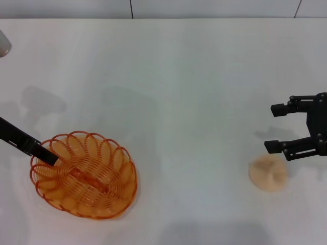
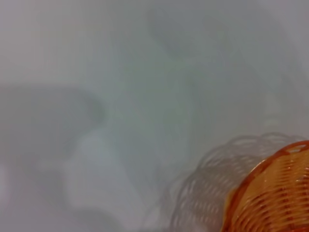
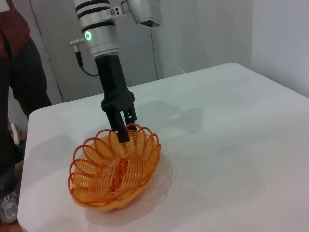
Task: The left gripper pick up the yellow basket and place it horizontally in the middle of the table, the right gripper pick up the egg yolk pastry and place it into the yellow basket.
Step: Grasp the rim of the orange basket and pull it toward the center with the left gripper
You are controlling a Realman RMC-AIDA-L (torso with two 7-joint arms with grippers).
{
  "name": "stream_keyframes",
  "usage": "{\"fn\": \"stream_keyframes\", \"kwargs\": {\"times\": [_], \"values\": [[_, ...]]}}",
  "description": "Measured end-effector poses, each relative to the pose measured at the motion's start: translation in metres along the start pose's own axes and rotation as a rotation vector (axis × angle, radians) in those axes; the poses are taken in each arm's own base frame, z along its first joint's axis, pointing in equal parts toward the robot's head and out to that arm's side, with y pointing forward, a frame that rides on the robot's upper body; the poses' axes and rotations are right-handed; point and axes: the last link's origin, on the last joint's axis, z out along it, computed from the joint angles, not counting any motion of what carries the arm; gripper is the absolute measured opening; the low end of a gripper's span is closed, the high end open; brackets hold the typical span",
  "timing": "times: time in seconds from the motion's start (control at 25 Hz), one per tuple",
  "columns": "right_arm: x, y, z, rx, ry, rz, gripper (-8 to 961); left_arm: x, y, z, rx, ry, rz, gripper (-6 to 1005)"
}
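The yellow basket [image 1: 84, 176] sits at the near left of the white table [image 1: 179, 92]. My left gripper [image 1: 48, 155] reaches in from the left and is closing on the basket's far-left rim. The right wrist view shows its fingers [image 3: 120, 126] closing on the rim of the basket [image 3: 113, 171], which looks slightly tilted. A corner of the basket [image 2: 277, 193] shows in the left wrist view with its shadow beside it. The egg yolk pastry [image 1: 267, 173] lies at the near right. My right gripper [image 1: 275, 127] is open and empty, just behind the pastry.
A grey object [image 1: 2, 43] shows at the far left edge of the table. A person [image 3: 12, 96] stands beyond the table's edge in the right wrist view. A tiled wall runs along the back.
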Motion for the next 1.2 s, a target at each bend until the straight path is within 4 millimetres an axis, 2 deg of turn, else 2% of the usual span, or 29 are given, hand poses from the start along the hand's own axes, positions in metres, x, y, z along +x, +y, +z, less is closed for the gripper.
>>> {"fn": "stream_keyframes", "kwargs": {"times": [0.36, 0.56, 0.96, 1.2], "values": [[0.000, 0.000, -0.001, 0.003, -0.001, 0.000, 856, 0.004, -0.001, -0.003, 0.014, 0.004, 0.007, 353], [0.000, 0.000, 0.000, 0.002, -0.001, -0.001, 856, 0.004, -0.002, -0.004, 0.013, 0.002, 0.011, 129], [-0.001, 0.000, 0.000, 0.002, -0.001, -0.002, 856, 0.005, -0.001, -0.005, 0.011, 0.010, 0.020, 88], [-0.001, -0.001, 0.000, 0.003, -0.001, -0.001, 856, 0.011, 0.007, -0.009, -0.051, 0.060, 0.019, 70]]}}
